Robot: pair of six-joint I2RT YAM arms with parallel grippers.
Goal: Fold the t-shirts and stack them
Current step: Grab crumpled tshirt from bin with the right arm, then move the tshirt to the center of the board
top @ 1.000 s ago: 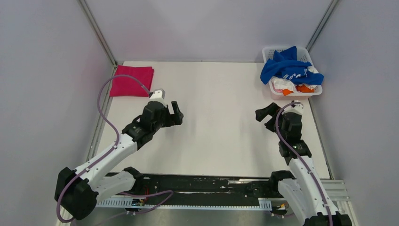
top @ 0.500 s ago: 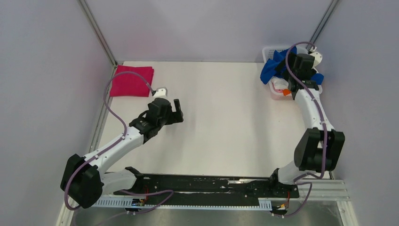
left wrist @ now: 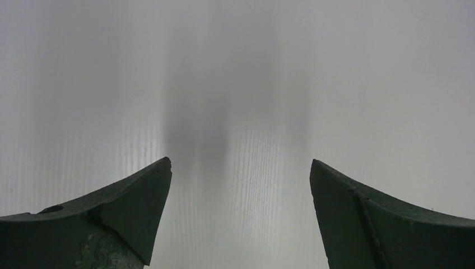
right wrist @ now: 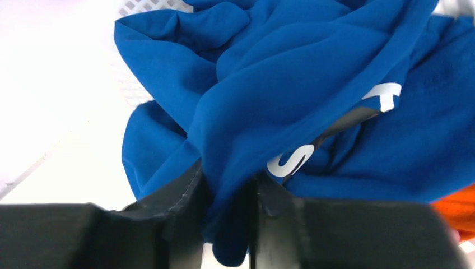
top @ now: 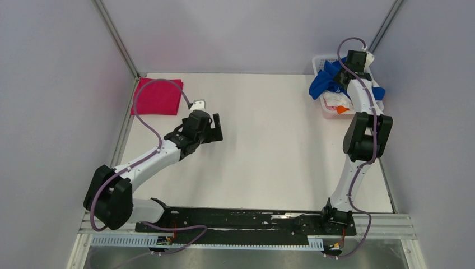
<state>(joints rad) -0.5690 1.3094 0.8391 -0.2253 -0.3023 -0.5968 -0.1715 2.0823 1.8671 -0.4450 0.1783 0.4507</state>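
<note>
The folded magenta-pink t-shirt (top: 158, 96) lies unmoved at the far left corner of the white surface (top: 269, 151). The left fingers (left wrist: 134, 207) have edged rightward and gape wide over bare surface, holding nothing. The right arm has swung out to the white plastic lattice basket (top: 320, 58). There the right fingers (right wrist: 179, 193) now pinch a fold of the crumpled royal blue printed t-shirt (right wrist: 291, 84), so lifting out the next shirt looks about to begin.

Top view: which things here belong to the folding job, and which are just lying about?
Job:
blue shirt, pinched by the right gripper
folded pink shirt
white shirt
orange shirt
left gripper, open

Lying about:
basket
table
</note>
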